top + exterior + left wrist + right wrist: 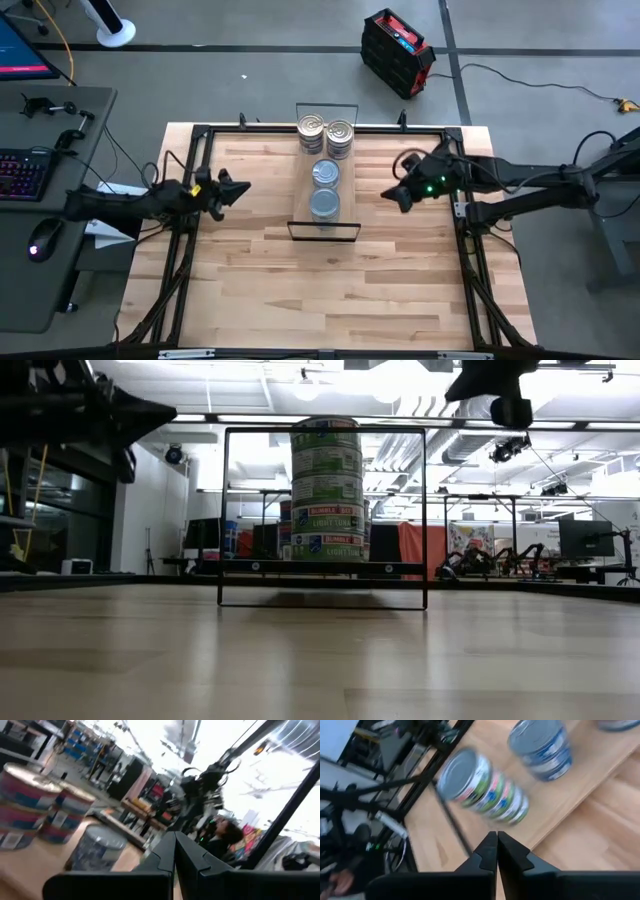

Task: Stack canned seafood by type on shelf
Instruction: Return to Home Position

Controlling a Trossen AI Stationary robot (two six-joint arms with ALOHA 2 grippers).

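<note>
**Both arms off the shelf, four stacks standing**

The left gripper (238, 187) hung over the left of the table (250, 290), pointing toward the shelf (347, 218), with its fingers (165, 855) pressed together on nothing. The right gripper (390, 197) faced it from the other side, also closed and empty. Four stacks stood on the shelf. The near stack (324, 204), blue-grey on top, showed five tins in the low view, labelled "BUMBLE BEE" and "LIGHT TUNA". Behind it stood a second stack (326, 172), also blue-grey. At the far end two silver-lidded stacks (312, 128) stood side by side
</note>
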